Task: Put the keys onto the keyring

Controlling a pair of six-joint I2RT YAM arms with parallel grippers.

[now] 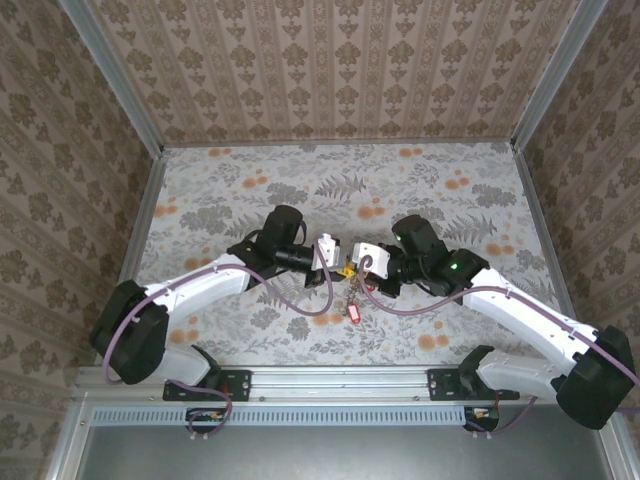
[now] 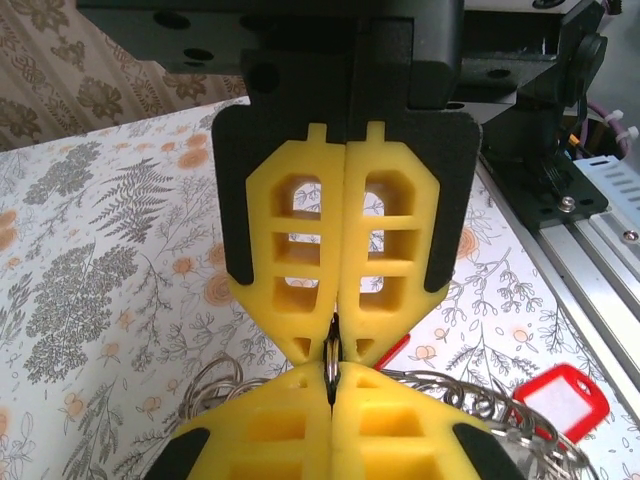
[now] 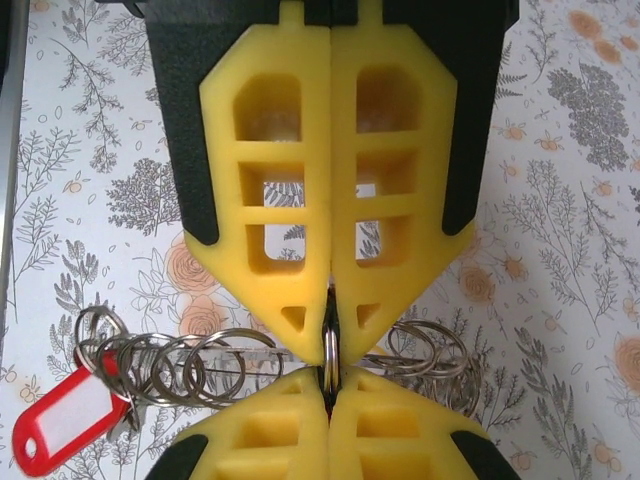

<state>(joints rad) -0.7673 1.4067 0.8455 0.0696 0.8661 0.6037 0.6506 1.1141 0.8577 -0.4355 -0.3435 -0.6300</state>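
Note:
My left gripper (image 1: 338, 262) and right gripper (image 1: 356, 264) meet tip to tip at mid-table. Both are shut on the same stretch of the keyring (image 3: 329, 350), a double grey wire that I see edge-on in the left wrist view (image 2: 333, 358) too. In the left wrist view the left gripper's yellow fingers (image 2: 400, 430) fill the bottom. Several small metal rings (image 3: 190, 365) fan out on either side of the pinch. A key with a red tag (image 3: 65, 425) hangs at one end; the red tag (image 2: 560, 400) (image 1: 353, 313) dangles below the grippers. The key blades are too small to make out.
The floral table (image 1: 250, 190) is walled with patterned panels on three sides. An aluminium rail (image 1: 330, 380) carrying the arm bases runs along the near edge, and purple cables loop under both wrists.

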